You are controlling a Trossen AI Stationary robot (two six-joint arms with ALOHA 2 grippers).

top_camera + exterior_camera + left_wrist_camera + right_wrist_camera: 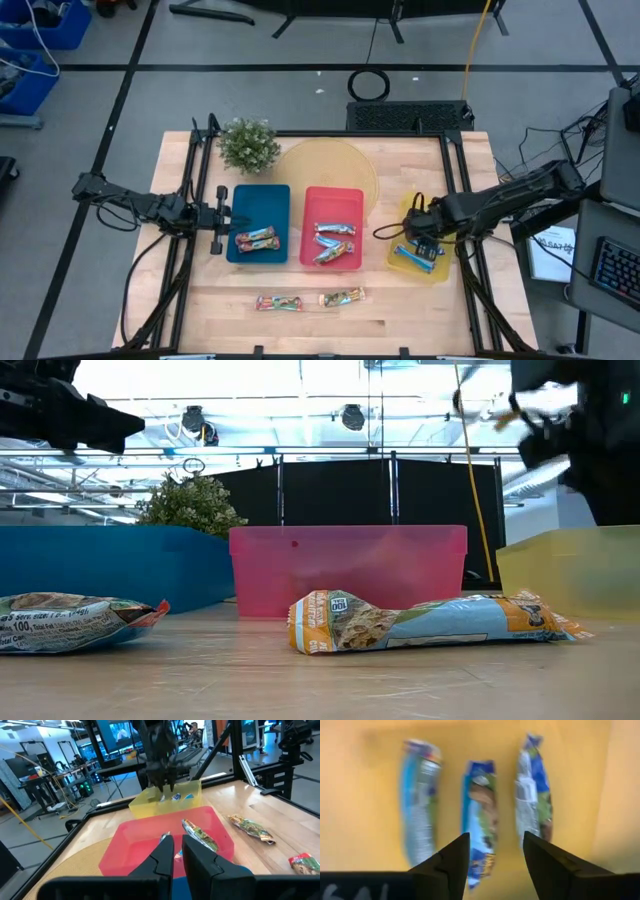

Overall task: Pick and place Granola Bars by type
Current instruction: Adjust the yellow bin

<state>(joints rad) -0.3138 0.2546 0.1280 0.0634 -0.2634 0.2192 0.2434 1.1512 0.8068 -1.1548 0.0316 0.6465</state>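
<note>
Well, our right gripper (492, 852) hangs apart over three bars in the yellow tray (365, 795) — dipping lower could scatter them — while our left gripper (177, 852) sits nearly together, empty.

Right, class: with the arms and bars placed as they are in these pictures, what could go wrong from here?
1. The right gripper hangs open just over three bars lying close together in the yellow tray; lifting away, a finger might catch a wrapper.
2. Two bars lie on the table near its front edge; a nudged one could slide off.
3. The left gripper is nearly shut; it must open before reaching for a bar.
</note>
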